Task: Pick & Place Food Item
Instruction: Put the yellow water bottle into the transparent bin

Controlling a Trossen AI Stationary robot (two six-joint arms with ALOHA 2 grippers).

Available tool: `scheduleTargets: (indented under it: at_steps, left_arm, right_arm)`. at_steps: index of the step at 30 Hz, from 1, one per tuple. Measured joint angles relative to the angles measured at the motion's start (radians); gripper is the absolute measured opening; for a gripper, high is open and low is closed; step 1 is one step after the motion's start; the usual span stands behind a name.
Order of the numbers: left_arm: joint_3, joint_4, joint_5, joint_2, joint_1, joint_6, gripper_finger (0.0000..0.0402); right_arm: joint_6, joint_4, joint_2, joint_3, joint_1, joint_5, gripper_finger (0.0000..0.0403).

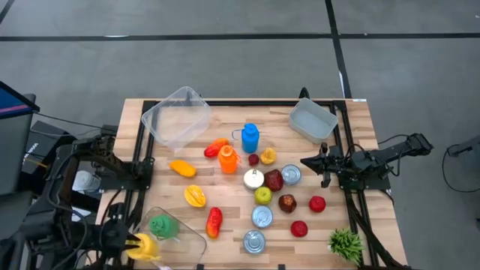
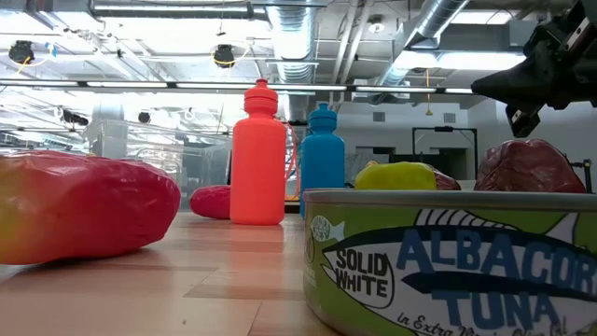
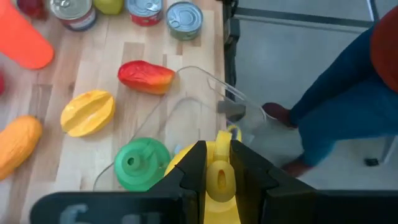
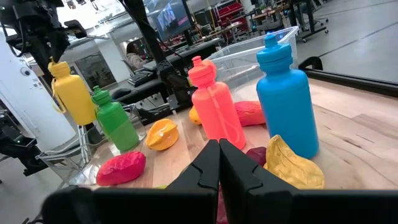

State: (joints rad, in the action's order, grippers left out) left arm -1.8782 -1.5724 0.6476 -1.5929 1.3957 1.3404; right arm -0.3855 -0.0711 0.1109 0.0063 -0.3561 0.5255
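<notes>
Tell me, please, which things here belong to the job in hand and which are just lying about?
In the job: left gripper, the yellow bottle it holds, clear bin by it, green bottle inside.
Lying about: orange bottle, blue bottle, tuna can; right gripper waits, shut.

Tuna can, green label, low view: "SOLID WHITE", "ALBACOR… TUNA", below it "in Extra…", rest cut off. No other text legible on cans or bottles.
</notes>
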Motion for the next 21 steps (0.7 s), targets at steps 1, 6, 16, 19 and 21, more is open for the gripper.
scheduleTargets:
  at_steps: [1,6,16,19,21]
  left_arm:
    - [0.000,0.002,-0.005,0.000,0.007,-0.006,0.0042]
    - [0.000,0.001,-0.001,0.000,0.049,-0.025,0.0038]
    - [0.000,0.003,-0.123,0.000,0.087,-0.027,0.0037]
    - [0.000,0.003,-0.108,0.000,0.085,-0.034,0.0041]
    - [0.000,0.003,-0.091,0.000,0.076,-0.075,0.0040]
  right_arm:
    - [0.000,0.000,0.000,0.000,0.000,0.000,0.0000]
    - [0.000,0.000,0.000,0.000,0.000,0.000,0.0000]
    - [0.000,0.000,0.000,0.000,0.000,0.000,0.0000]
    - [0.000,0.000,0.000,0.000,0.000,0.000,0.0000]
    - [0.000,0.000,0.000,0.000,0.000,0.000,0.0000]
